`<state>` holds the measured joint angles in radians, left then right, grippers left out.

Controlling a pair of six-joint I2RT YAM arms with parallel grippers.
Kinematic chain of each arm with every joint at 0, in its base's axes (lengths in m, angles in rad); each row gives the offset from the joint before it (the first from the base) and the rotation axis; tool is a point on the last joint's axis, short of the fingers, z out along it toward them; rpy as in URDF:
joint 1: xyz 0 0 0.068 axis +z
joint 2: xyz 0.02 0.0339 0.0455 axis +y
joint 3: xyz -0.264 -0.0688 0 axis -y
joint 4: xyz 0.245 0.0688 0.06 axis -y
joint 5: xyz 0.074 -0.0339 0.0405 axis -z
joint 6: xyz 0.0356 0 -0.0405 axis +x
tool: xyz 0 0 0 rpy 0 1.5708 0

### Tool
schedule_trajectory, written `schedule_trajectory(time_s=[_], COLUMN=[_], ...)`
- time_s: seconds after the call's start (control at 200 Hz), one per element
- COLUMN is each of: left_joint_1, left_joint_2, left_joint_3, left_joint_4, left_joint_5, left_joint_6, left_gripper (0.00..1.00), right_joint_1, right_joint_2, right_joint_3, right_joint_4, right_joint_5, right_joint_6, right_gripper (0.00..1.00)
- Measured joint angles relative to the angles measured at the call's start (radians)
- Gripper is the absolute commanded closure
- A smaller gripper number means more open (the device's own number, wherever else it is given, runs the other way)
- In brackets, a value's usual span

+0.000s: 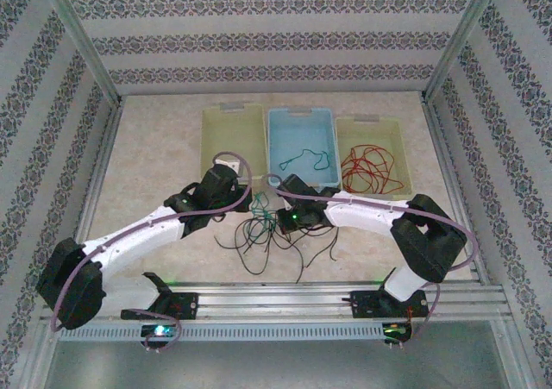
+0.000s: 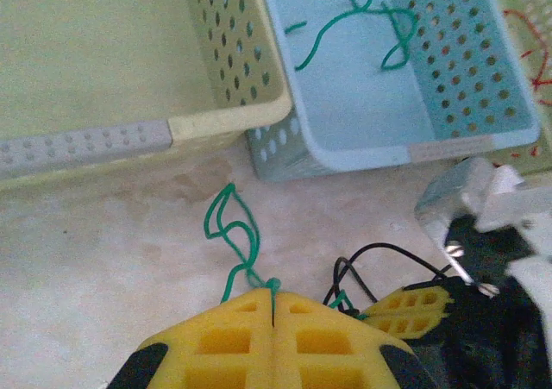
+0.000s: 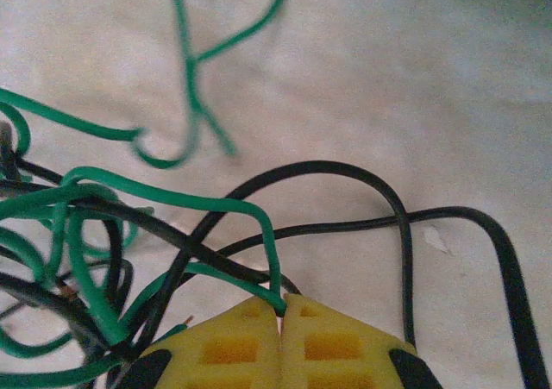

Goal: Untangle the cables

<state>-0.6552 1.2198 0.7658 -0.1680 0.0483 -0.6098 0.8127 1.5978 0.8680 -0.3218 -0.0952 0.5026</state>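
Our left hand (image 2: pixel 272 310) is fully closed. Its yellow fingers (image 2: pixel 224 341) are pressed flat together, and a green cable (image 2: pixel 233 227) is pinched in the seam between them. From the tips the cable rises and loops over the bare worktop (image 2: pixel 103 234). Our right hand (image 3: pixel 281 307) is closed the same way, with a stretch of green cable running into the join of its fingertips. We cannot tell whether both hands hold one and the same cable.

From above, both hands sit mostly under their own wrists, so we cannot read the grips there. At the right wrist the tangle (image 1: pixel 263 234) is cut off at the left and bottom edges, and the upper green loop is blurred. Where the strands cross most densely, we cannot follow which lies over which. At the left wrist a black cable (image 2: pixel 379 249) passes behind the right hand's finger and is lost.

The tangle lies on the worktop between the two hands. It is made of thin green and black cables (image 3: pixel 345 172), loosely curled and crossing, and black ends stray toward the near edge. Behind it, a separate green cable (image 1: pixel 306 158) lies in the blue basket (image 1: pixel 302 113). Red cables (image 1: pixel 371 169) are coiled in the yellow basket (image 1: pixel 369 123) to its right.
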Motion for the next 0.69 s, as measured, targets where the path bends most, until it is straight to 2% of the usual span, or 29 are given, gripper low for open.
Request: schedule_trajectory(time_s=[0.21, 0.375, 0.695], left_joint_1=[0.024, 0.077, 0.138], left_joint_2=[-0.090, -0.162, -0.216], left_joint_3=[0.003, 0.038, 0.276], left_joint_4=[-0.009, -0.021, -0.079], left_joint_5=[0.047, 0.114, 0.170], left_joint_6=[0.004, 0.014, 0.085], left_gripper=[1.00, 1.00, 1.00], right_joint_1=[-0.053, -0.083, -0.111], right_joint_2=[-0.060, -0.078, -0.101], right_joint_3=[-0.103, -0.157, -0.196], right_joint_4=[0.029, 0.043, 0.066], right_joint_5=[0.000, 0.000, -0.014], right_joint_6=[0.054, 0.089, 0.124], right_gripper=[1.00, 1.00, 1.00])
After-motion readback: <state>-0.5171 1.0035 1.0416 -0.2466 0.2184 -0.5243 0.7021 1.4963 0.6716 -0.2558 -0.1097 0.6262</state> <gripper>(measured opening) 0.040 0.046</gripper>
